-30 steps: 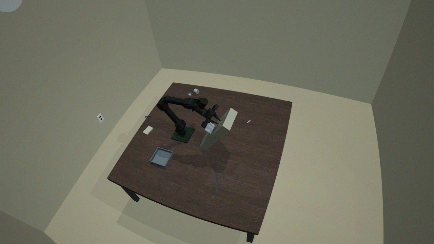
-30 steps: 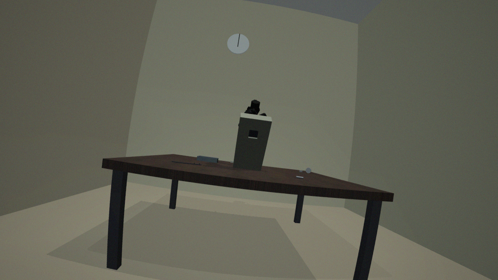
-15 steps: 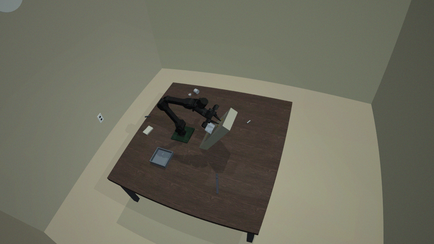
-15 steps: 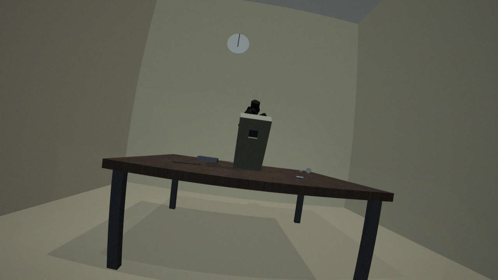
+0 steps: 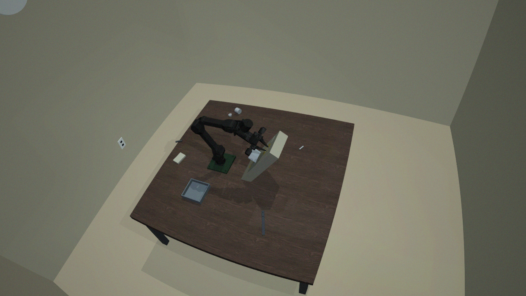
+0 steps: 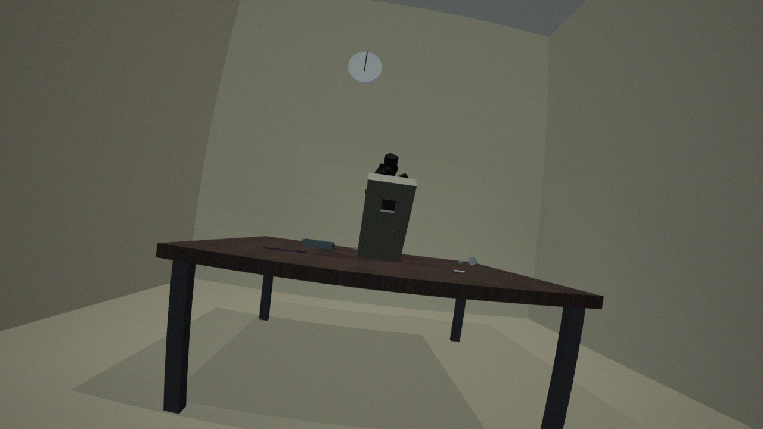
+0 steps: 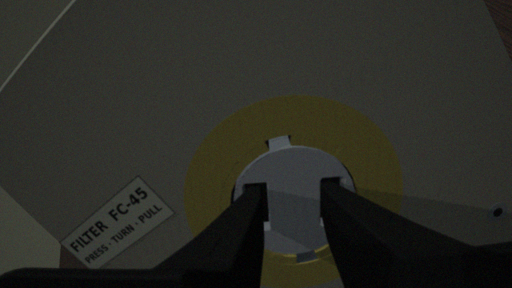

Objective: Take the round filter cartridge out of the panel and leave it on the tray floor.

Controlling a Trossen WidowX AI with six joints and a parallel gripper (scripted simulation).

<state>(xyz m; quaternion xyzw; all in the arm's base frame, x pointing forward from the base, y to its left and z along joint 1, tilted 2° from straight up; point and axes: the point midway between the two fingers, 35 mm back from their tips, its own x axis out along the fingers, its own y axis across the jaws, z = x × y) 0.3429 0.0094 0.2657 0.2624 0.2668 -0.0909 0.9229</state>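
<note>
1. Nearest in the wrist view, the tool was released, its fingers standing partly apart at the two slots; how deep they reached could not be told.
2. Just beyond, the round filter cartridge sat in its opening in the service panel. Its slotted face pointed out at the tool, on the arm's side. The slots lay side by side, their length running roughly up and down the wrist view. The cartridge's long axis could not be judged, as its body was hidden inside.
3. A yellow ring surrounded the face, and a "FILTER FC-45" label lay obliquely near it.
4. The panel stood tilted on the brown worktop.
5. Farther off, the arm rose from a green base plate.
6. The grey-blue tray lay well apart from the panel, without the cartridge.
</note>
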